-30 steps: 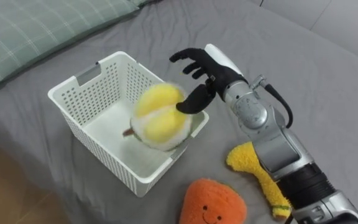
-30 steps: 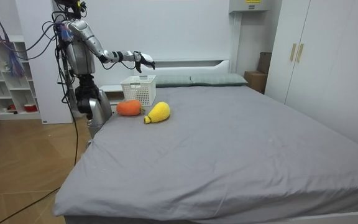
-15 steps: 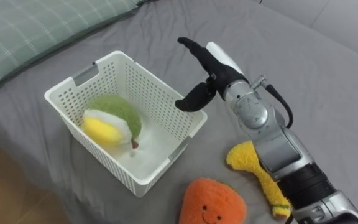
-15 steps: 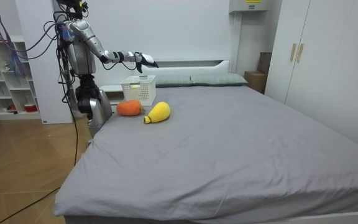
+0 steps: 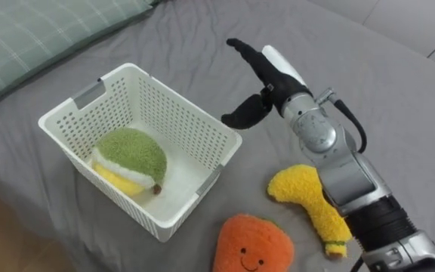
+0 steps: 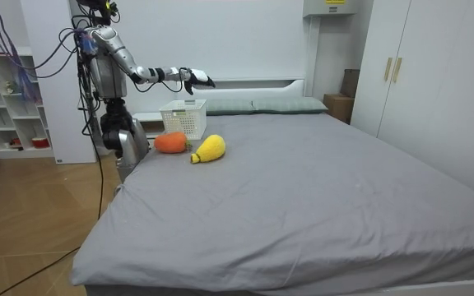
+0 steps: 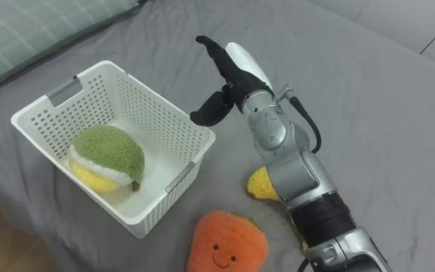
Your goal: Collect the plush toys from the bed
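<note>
- Basket (image 5: 176,121): set on the bed (image 5: 399,98); one toy is held inside.
- Green toy (image 5: 131,155): counted as collected. It is laid on the basket floor, toward the 8 o'clock corner.
- Orange toy (image 5: 251,243): not yet collected. It is left on the bed at 5 o'clock of the basket, just beside it.
- Yellow toy (image 5: 308,200): not yet collected. It is left on the bed at 4 o'clock of the basket, near the orange toy.
- Right hand (image 5: 270,87): held above the bed at 2 o'clock of the basket, with fingers spread straight and nothing grasped.
- Progress, as judged: one of the three toys seen is stowed, and two are left to be picked up.
</note>
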